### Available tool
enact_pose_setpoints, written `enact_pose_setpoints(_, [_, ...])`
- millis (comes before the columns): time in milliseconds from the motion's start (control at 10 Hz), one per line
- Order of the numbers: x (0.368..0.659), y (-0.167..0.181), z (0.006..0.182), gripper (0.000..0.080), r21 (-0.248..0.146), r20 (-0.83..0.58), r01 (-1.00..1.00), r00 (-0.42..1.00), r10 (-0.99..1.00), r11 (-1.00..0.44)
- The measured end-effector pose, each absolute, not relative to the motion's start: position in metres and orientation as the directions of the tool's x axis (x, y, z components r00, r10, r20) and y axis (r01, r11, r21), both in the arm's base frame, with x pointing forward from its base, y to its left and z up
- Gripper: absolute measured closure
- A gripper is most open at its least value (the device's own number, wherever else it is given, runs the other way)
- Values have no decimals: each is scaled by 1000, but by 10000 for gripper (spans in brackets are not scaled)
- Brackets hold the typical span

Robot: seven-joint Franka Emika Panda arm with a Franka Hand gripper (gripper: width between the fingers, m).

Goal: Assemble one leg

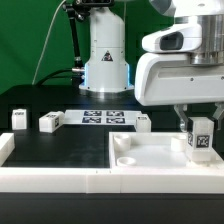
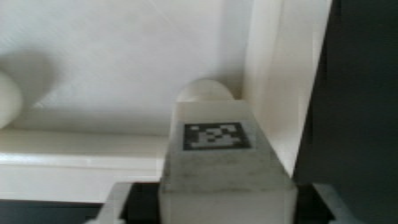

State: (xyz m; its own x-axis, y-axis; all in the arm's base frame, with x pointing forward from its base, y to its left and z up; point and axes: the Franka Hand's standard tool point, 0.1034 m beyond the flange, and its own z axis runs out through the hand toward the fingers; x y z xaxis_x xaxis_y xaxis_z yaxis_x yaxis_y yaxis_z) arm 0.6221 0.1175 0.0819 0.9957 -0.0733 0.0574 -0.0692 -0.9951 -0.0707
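1. The tool (image 1: 200, 132) is clamped on the leg (image 1: 201, 142), a smooth white plastic rectangular post bearing a square black-and-white tag.
2. The leg is held upright at the panel (image 1: 150, 152), a wide, matte white slab with round recesses, near its edge on the exterior view's right. Whether they touch cannot be told.
3. Three other posts (image 1: 50, 121) and the flat marker board (image 1: 105, 118) rest on the black surface (image 1: 70, 145).

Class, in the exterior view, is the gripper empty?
No: the gripper grips a tagged leg upright at the white panel.
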Motion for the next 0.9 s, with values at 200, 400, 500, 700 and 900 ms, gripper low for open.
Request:
enact_pose_setpoints(200, [622,116,81,508,-112,37,-361,929,-367,-926])
enact_pose_setpoints(400, [623,115,81,508,-131,-6,-616,784,-621,-777])
enact_pose_setpoints(500, [623,113,80,508,-135,-34,-733,676,-736,-667])
enact_pose_setpoints(700, [622,114,80,507,-121,-67,-880,469,-881,-459])
enact_pose_setpoints(900, [621,117,79,507,-108,-87,-946,314,-946,-304])
